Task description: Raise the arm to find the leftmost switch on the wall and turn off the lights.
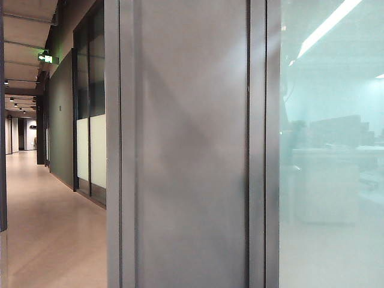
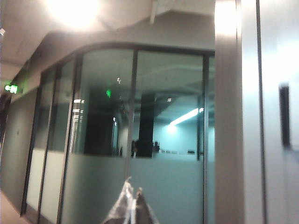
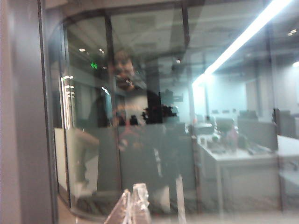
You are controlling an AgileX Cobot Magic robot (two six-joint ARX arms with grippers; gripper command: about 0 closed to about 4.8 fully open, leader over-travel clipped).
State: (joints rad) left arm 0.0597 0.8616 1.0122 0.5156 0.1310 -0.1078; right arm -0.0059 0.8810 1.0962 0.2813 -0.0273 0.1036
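A grey wall panel fills the middle of the exterior view, and a faint diagonal shadow crosses it. No switch shows plainly. A narrow dark rectangle sits on the pale wall in the left wrist view, too blurred to identify. The lights are on: a ceiling lamp glares and a strip light glows behind glass. My left gripper is raised before frosted glass, fingers pressed together and holding nothing. My right gripper is also shut and empty, facing a glass wall. Neither arm appears in the exterior view.
A corridor runs off to the left past dark-framed glass partitions. Behind the glass is an office with desks. A person's reflection shows in the glass. A green exit sign hangs near the ceiling.
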